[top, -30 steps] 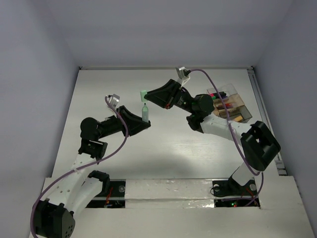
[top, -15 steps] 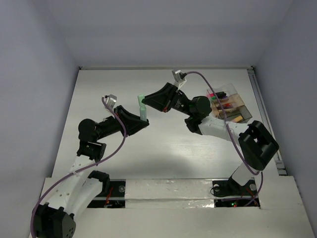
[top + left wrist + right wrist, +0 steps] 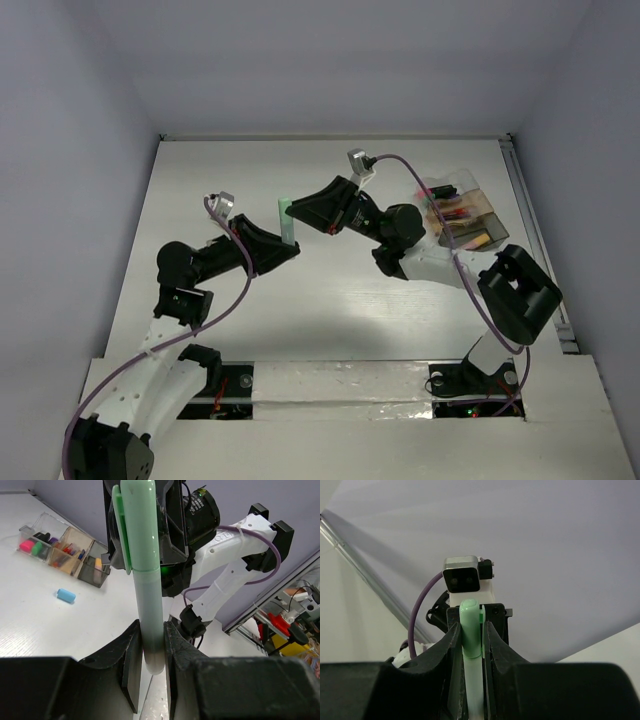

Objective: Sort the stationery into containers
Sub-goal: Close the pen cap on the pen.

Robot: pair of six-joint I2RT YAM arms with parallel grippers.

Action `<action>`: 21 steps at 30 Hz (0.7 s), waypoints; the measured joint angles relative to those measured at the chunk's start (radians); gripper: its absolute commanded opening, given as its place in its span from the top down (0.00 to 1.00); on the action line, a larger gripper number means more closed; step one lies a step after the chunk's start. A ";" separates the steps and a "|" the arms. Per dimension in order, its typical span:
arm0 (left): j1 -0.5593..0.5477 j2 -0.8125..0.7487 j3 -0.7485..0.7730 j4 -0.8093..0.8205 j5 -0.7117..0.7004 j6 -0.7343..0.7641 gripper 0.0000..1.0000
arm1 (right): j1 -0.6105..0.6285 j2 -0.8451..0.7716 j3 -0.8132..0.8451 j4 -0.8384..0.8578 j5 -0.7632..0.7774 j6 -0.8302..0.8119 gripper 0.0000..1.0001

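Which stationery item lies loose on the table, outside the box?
The small blue eraser; the green highlighter is held in the air, the rest sit in the box.

We overlook the white worktop (image 3: 340,310) from high behind, our wrist views close along left claw (image 3: 152,630), right claw (image 3: 471,630), facing each other, sharing a pale green highlighter (image 3: 149,600).

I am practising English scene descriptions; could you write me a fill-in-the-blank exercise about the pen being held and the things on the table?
The highlighter clamped in the left fingers is ___ in colour.
The small eraser lying on the table is ___.
The clear compartment box stands on the ___ arm's side of the table.
Missing words: green, blue, right.
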 measured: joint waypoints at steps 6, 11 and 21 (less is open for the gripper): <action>-0.001 -0.009 -0.007 0.004 -0.002 -0.023 1.00 | 0.007 0.000 -0.022 0.021 0.019 -0.008 1.00; -0.002 -0.010 -0.007 0.000 0.010 -0.032 1.00 | 0.009 -0.018 -0.056 0.036 0.034 -0.019 1.00; -0.003 -0.002 0.049 -0.078 0.068 -0.021 1.00 | 0.008 -0.130 -0.153 0.001 0.052 -0.122 1.00</action>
